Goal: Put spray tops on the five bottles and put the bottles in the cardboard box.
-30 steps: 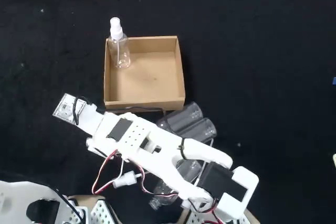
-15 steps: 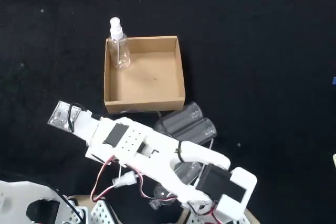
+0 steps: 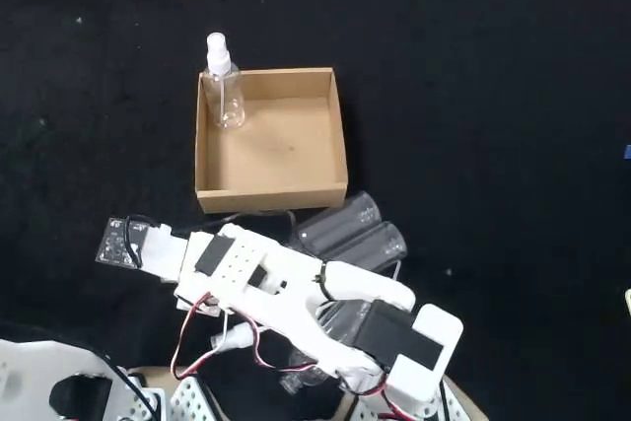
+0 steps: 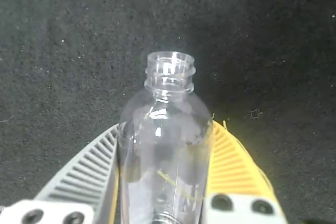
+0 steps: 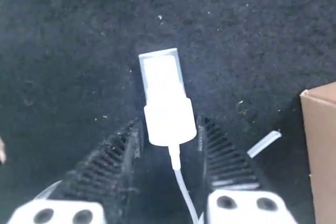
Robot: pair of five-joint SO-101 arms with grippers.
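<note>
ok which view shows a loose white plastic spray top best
Right wrist view: the white plastic spray top sits close, between the open jaws of the right gripper. High view: a small shape at the arm's tip. Left wrist view: a clear plastic bottle.

One cardboard box [image 3: 271,192]. Bottles: one capped bottle [image 3: 225,101], then a bare bottle [image 3: 340,222] and its twin [image 3: 375,244], so three in the open. No. four, an open-necked bottle [image 4: 165,145], shows on left wrist cam. More clear plastic under the arm [image 3: 286,293], qty there unclear. Spray tops: at least three, incl. two loose spray tops [image 5: 165,114].
</note>
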